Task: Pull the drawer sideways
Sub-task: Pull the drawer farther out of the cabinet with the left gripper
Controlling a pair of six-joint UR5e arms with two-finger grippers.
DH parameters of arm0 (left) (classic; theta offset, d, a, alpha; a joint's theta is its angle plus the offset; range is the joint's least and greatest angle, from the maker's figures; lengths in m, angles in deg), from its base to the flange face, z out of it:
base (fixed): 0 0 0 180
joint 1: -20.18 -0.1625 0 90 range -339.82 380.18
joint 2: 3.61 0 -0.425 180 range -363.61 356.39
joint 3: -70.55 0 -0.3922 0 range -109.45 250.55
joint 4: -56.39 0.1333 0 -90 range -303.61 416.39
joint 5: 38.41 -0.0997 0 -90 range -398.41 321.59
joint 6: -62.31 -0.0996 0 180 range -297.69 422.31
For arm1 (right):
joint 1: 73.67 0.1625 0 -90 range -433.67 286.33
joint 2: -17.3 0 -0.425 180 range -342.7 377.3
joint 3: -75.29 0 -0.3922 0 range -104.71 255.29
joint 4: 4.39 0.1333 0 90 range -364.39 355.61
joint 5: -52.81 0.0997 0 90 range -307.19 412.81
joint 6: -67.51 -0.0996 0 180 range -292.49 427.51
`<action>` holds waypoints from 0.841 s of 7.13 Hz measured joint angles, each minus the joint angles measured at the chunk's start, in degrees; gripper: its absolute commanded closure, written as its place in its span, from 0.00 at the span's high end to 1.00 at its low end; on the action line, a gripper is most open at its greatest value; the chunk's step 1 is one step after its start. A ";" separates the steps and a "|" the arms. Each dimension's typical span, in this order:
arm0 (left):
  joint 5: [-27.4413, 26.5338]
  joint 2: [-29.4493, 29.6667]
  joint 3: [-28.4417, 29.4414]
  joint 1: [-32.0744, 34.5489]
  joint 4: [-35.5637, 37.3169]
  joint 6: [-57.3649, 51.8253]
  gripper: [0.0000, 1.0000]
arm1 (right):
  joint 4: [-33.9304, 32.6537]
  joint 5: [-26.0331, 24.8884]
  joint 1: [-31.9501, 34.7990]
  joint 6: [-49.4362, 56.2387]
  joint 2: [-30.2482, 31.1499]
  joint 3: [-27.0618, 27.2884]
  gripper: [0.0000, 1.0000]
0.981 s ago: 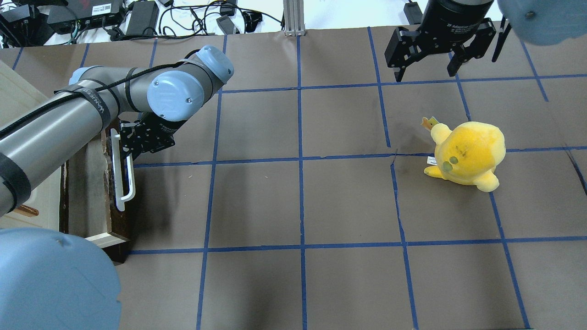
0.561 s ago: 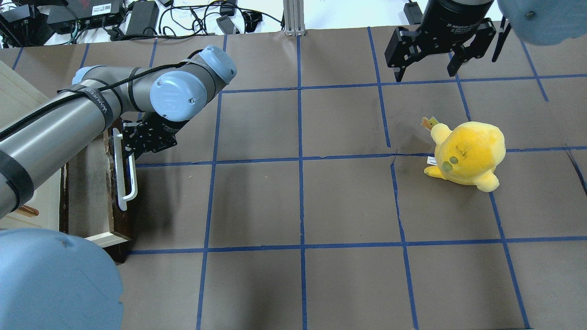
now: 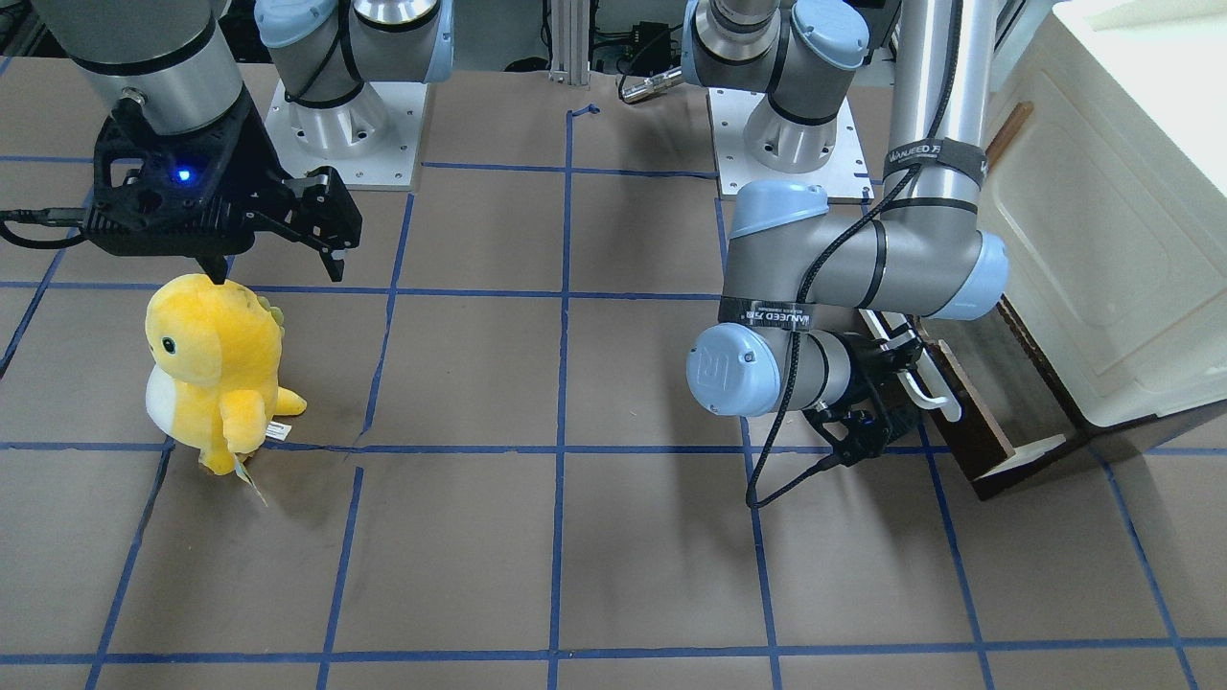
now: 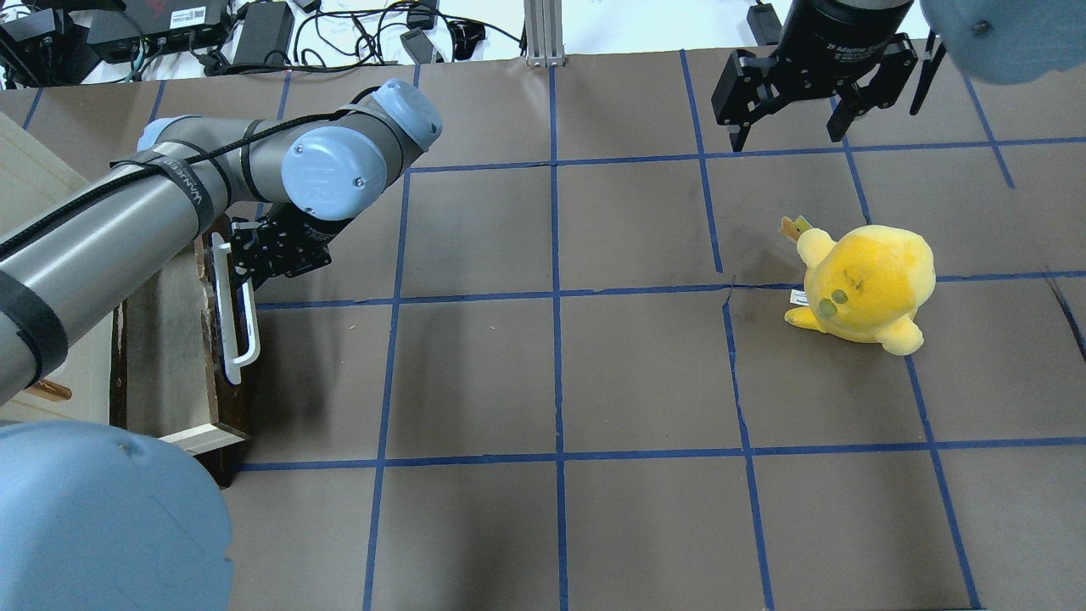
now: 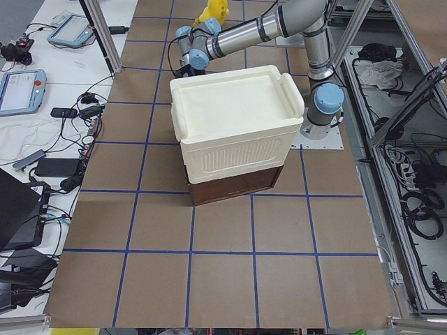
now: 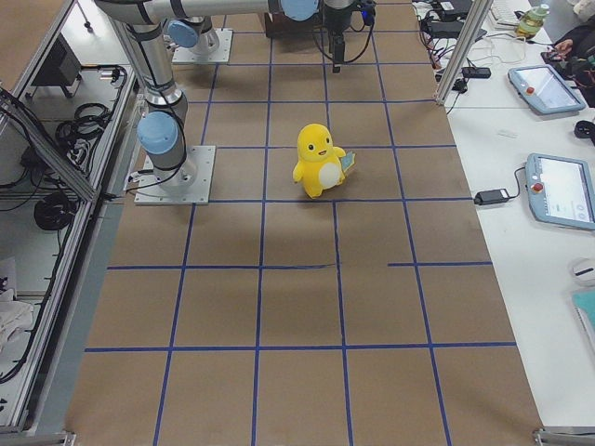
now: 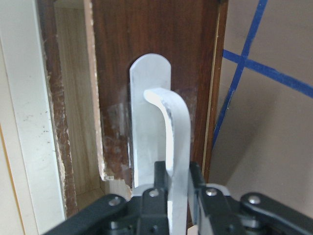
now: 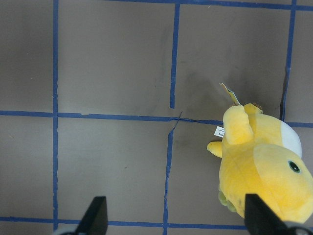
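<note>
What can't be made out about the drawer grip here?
The drawer interior: overhead, the left arm covers part; wrist view shows only a sliver.
The left gripper: overhead and front-facing, its wrist hides the fingers; the wrist view alone shows it shut on the handle.
Exterior left: the cabinet blocks handle and gripper.
Exterior right: drawer tiny at the top edge.

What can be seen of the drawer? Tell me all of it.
The drawer is dark brown wood with a pale interior and a chipped edge behind its front panel. It sits at the bottom of the white cabinet, pulled partly out. A long white bar handle is fixed to its front; the left gripper has its fingers shut on that bar.
</note>
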 measured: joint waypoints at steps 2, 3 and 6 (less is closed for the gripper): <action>0.43 0.80 1.23 0.71 -0.66 0.62 0.00 | 0.00 -0.02 0.00 -0.02 0.00 0.00 1.00; 0.56 1.16 1.93 1.11 -1.35 1.13 0.00 | 0.00 -0.04 0.00 -0.02 0.00 0.00 1.00; 0.70 1.85 2.86 2.06 -2.31 2.01 0.00 | 0.00 0.03 0.00 -0.02 0.00 0.00 1.00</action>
